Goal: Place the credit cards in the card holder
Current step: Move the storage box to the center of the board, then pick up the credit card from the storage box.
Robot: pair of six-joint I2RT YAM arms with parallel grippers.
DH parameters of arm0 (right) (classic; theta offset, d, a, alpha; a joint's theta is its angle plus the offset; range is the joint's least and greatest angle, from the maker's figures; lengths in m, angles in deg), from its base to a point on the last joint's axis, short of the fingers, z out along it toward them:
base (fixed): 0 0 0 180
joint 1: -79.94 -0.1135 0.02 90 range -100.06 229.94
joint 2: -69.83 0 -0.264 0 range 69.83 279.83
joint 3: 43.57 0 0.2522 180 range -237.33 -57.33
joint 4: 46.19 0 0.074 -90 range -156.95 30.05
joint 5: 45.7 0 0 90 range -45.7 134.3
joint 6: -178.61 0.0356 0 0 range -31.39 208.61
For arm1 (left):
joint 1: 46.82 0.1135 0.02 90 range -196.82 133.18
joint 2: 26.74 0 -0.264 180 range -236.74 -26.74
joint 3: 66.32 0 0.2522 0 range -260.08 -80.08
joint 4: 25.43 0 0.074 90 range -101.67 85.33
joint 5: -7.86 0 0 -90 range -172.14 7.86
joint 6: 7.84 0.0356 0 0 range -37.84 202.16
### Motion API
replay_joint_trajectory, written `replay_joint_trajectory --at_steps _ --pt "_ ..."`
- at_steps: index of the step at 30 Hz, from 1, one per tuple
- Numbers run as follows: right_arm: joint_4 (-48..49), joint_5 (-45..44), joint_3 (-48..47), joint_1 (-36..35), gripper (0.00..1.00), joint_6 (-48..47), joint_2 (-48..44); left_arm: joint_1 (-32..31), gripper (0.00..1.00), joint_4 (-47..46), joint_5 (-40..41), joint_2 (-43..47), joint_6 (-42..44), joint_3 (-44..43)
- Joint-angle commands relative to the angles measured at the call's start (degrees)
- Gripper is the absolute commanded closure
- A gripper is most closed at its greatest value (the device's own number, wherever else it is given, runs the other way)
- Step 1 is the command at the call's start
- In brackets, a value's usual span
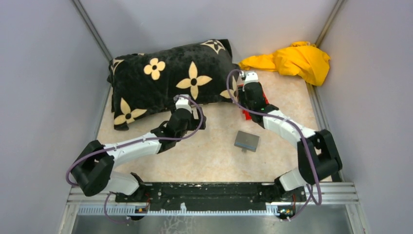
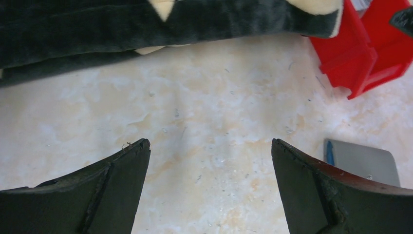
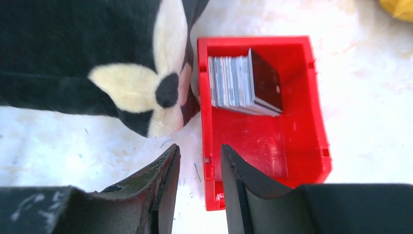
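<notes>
Credit cards [image 3: 234, 80] edge-on, faces hidden; left pincer [image 2: 209, 142] wide apart, right pincer [image 3: 199, 148] slightly.

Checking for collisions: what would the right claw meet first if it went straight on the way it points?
Likely the left wall of the red bin, just ahead of the right claw; the credit cards stand deeper inside. Depth is unclear.

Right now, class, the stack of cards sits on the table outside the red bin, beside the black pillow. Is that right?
No. The stack of cards sits inside the red bin, not on the table outside it; the right wrist view shows this. The bin does stand beside the black pillow.
</notes>
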Motion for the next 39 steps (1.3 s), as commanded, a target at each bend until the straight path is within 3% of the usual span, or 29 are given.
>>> replay_joint_trajectory --at_steps 1,8,24,39 --pt "-0.25 -4.60 -2.23 -0.98 0.61 -0.63 -6.76 -1.01 0.00 -2.63 -5.02 -1.71 2.09 -2.26" --pt "-2.23 -7.74 -7.30 0.36 0.58 -1.70 -3.42 -2.47 0.00 -4.87 -11.57 -5.01 1.77 -1.40" --pt "-1.61 6.29 -18.40 10.86 0.59 3.14 12.84 -6.12 0.00 -7.94 -21.17 -17.70 2.89 -7.80" --pt "-3.02 14.48 -23.47 14.98 0.58 6.44 20.85 -7.22 0.00 -7.59 -22.26 -22.69 3.16 -12.24"
